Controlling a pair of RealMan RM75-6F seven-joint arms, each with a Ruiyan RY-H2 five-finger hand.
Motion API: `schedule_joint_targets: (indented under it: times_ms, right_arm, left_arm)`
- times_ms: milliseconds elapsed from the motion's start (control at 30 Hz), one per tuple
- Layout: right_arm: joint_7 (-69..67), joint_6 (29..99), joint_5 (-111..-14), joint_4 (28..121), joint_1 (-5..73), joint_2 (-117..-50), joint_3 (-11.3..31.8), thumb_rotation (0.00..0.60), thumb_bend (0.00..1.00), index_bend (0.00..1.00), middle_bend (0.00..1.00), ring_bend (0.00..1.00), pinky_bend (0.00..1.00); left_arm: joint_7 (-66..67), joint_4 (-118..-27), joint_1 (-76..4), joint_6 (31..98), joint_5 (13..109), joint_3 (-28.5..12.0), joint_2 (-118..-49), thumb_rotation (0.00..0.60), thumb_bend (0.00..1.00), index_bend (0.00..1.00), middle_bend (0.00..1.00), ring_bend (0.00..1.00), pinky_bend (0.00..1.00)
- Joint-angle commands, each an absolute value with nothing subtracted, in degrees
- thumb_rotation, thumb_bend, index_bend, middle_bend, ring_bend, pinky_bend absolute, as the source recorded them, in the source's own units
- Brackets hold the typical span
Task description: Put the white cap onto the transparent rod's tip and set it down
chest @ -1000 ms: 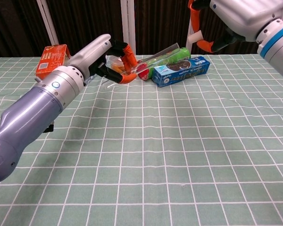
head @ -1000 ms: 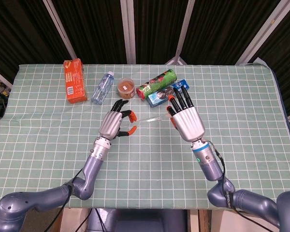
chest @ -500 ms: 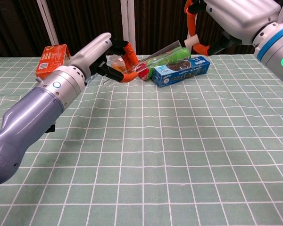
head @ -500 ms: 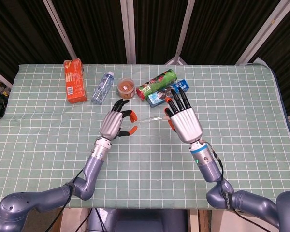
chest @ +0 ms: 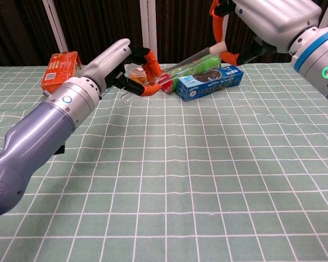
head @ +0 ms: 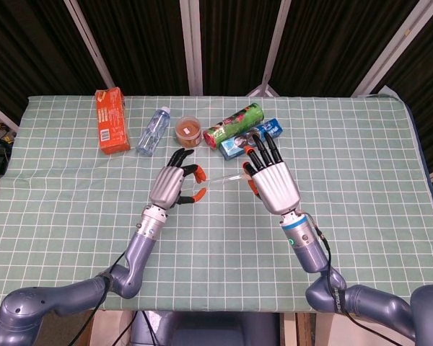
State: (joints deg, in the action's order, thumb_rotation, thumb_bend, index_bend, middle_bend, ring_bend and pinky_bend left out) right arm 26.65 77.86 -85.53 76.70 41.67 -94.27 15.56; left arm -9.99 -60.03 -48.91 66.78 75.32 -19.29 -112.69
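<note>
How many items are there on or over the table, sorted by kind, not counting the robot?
Boxes: 2, orange box and blue box
Bottles: 1, water bottle
Tubs: 1, snack tub
Cans: 1, green can
Rods: 1, transparent rod
Caps: 1, white cap
Total: 7

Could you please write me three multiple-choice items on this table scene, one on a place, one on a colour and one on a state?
1. Where does the orange box lie?
A. far left
B. far right
C. near edge

2. What colour is the box beside the green can?
A. yellow
B. blue
C. white

3. What is the rod doing?
A. lying on the table
B. standing in the jar
C. held up by the left hand

A: it lies left of the bottle.
B: the blue box shows in both views.
C: the fingers grip its end above the cloth.
</note>
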Motion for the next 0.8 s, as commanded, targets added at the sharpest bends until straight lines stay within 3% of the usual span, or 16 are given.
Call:
schedule_joint_targets:
  times_ms: [33,800]
  right_arm:
    - [26.6,77.9,-85.4,76.8,41.6,-94.4,15.6,0.600,0.34,0.62,0.28,0.08,0.00]
    - [26.3,77.8,-84.2,77.7,41.4,-95.0,16.1,0.600,0.34,0.62,0.28,0.08,0.00]
  left_arm:
    - [-10.1,-59.9,-49.0,66.8,75.4,-19.4,-112.8,0.600,0.79,0.57,0.57,0.11,0.00]
    - [-10.3,-59.4,-49.4,67.2,75.7,-19.7,-113.8,0.600,0.79,0.56,0.57,0.11,0.00]
